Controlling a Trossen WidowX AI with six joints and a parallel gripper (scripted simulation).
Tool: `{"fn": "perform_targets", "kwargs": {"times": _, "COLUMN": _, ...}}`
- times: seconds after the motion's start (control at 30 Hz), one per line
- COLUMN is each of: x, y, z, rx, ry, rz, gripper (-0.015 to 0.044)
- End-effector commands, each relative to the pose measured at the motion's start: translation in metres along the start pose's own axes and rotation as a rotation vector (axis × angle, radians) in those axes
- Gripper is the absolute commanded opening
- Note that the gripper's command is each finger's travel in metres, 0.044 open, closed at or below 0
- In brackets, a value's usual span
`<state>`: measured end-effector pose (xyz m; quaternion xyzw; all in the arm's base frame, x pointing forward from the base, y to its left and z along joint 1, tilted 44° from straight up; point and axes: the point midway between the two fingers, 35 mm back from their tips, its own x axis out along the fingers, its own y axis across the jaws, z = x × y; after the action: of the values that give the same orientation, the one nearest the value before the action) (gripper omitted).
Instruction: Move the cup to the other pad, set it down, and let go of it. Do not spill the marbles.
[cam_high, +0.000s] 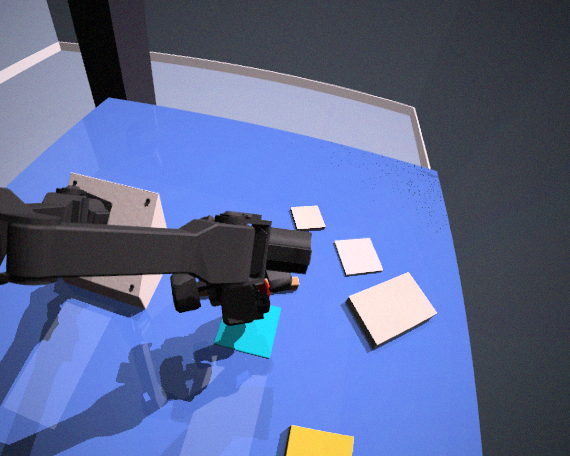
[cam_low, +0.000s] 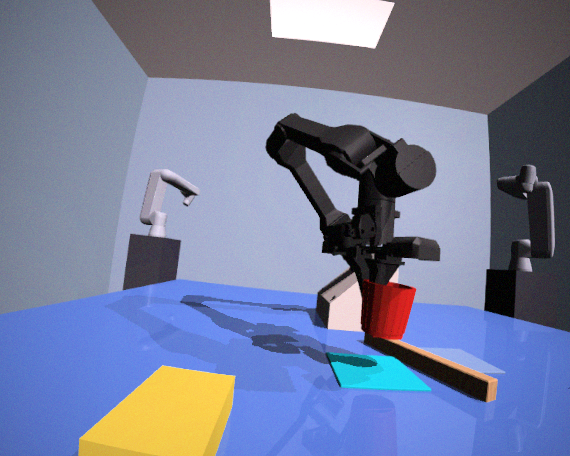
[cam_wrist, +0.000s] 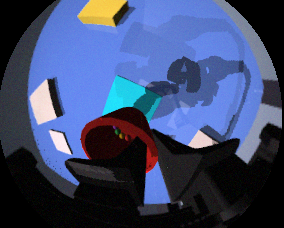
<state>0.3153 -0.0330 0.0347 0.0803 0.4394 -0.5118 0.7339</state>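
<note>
Transport is well under way: the end effector (cam_low: 376, 270) grips the rim of the red cup (cam_low: 387, 309), held upright in the air above the wooden bar (cam_low: 434, 369), near the middle of the desk (cam_low: 100, 340). Marbles (cam_wrist: 120, 134) show inside the cup. What remains, I judge, is reaching the cyan pad (cam_low: 376, 372) just beyond the bar, lowering, and letting go.

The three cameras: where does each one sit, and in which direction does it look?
Top: high above the table, looking down on the arm's back; the tool hides most of the cup.
Exterior: low, across the table from the base, facing the whole arm and red cup.
Wrist: on the tool, looking down past the fingers.
All three share the cyan pad.
</note>
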Motion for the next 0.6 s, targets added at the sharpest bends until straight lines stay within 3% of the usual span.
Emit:
{"fn": "perform_targets", "kwargs": {"times": 0.0, "x": -0.004, "y": 0.0, "z": 0.013, "rx": 0.001, "ry": -0.008, "rz": 0.006, "gripper": 0.0}}
{"fn": "perform_targets", "kwargs": {"times": 0.57, "x": 0.016, "y": 0.0, "z": 0.016, "rx": 0.001, "ry": -0.008, "rz": 0.006, "gripper": 0.0}}
